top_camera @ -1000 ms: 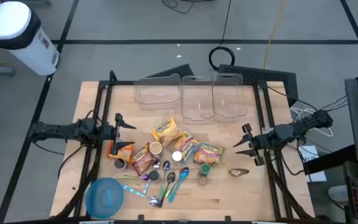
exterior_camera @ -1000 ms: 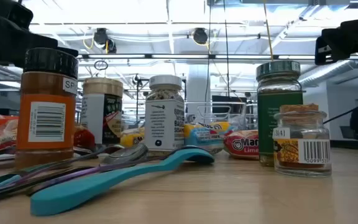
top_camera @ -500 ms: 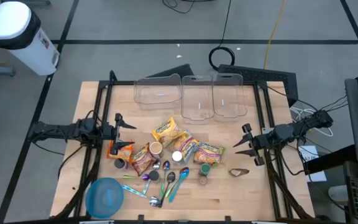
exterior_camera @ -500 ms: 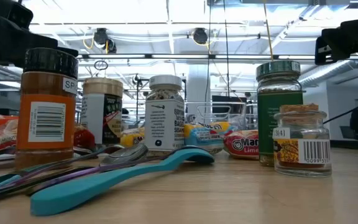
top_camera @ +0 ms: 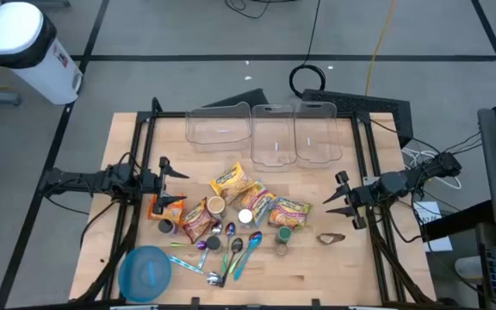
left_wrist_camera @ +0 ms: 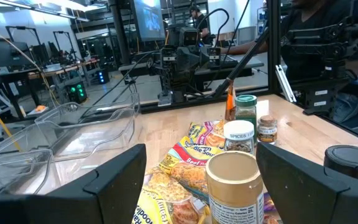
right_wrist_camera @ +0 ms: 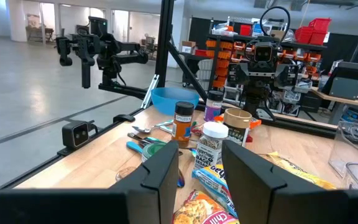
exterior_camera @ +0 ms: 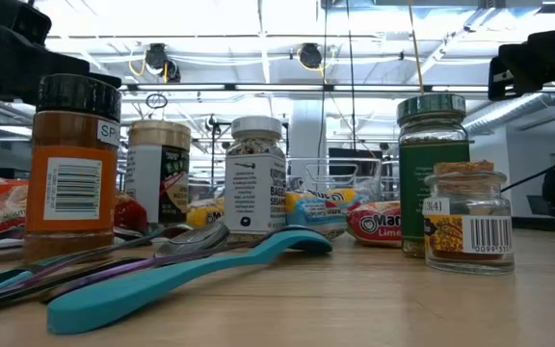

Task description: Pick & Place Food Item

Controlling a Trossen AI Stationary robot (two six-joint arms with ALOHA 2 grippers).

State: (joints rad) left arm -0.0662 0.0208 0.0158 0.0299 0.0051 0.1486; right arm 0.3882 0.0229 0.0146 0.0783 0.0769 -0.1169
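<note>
Both grippers hang above the table with nothing in them. Left gripper [top_camera: 169, 178] sits at the left middle of the high view, its fingers spread wide apart. Right gripper [top_camera: 337, 196] sits at the right middle, its fingers only partly open. Between them, in the middle of the wooden table [top_camera: 334, 267], lies a pile of food. Yellow noodle packets [top_camera: 232, 181] lie there, with one more packet [top_camera: 288, 211] nearer the right gripper. Small spice jars stand among them: a white-lid jar [top_camera: 245, 216], a tan-lid jar [top_camera: 216, 206] and a green-lid jar [top_camera: 285, 233]. Colored spoons [top_camera: 235, 254] lie just below the pile. A blue bowl [top_camera: 145, 272] sits at the lower left. Three clear bins [top_camera: 265, 131] stand in a row at the top.
</note>
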